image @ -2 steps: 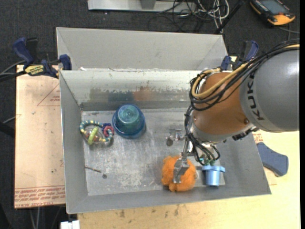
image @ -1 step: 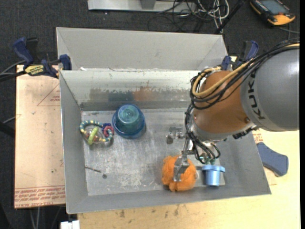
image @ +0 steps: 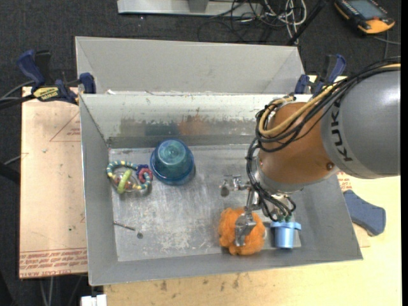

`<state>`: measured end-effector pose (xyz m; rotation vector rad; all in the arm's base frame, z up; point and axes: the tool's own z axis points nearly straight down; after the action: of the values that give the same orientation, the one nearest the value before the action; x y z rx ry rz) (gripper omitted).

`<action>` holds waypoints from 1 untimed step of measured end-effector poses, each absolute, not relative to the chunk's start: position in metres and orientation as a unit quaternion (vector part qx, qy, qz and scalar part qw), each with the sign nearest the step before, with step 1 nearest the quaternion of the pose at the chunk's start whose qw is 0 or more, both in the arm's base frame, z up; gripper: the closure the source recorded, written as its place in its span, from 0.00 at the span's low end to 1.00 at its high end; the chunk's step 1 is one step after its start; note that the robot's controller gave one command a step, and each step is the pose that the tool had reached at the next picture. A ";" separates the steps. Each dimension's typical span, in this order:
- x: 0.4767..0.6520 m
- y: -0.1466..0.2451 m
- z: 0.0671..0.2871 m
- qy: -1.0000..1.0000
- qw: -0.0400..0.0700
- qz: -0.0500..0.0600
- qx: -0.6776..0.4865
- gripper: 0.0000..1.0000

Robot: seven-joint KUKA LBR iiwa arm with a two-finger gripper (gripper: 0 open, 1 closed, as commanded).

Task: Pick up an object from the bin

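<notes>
From my station I see the arm [image: 370, 123] coming in from the right of the frame, its orange cover [image: 293, 155] hanging over the right part of the grey metal bin [image: 185, 225]. The gripper [image: 243, 229] is down at the lower right of the bin floor, right on top of an orange fuzzy ball [image: 227, 236] that lies close to the near wall. Metal from the gripper sits across the middle of the ball, but I cannot tell whether the gripper is spread or pressed together, nor whether it has the ball pinched. Just to the right of the ball, near it, stands a small blue cup [image: 284, 235], partly under the cables that hang from the wrist. Well apart from these, in the upper left of the bin floor, a larger blue cup [image: 172, 161] stands mouth down near the back wall, and just to its left lies a ring toy [image: 129, 178] of many colours. A thin dark stick [image: 124, 227] lies alone on the bare floor at the lower left.
</notes>
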<state>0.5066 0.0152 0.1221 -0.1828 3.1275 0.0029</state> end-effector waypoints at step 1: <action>0.506 0.010 0.109 0.996 0.003 0.001 -0.092 0.00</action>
<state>0.5060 0.0098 0.1087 -0.2890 3.1227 0.0022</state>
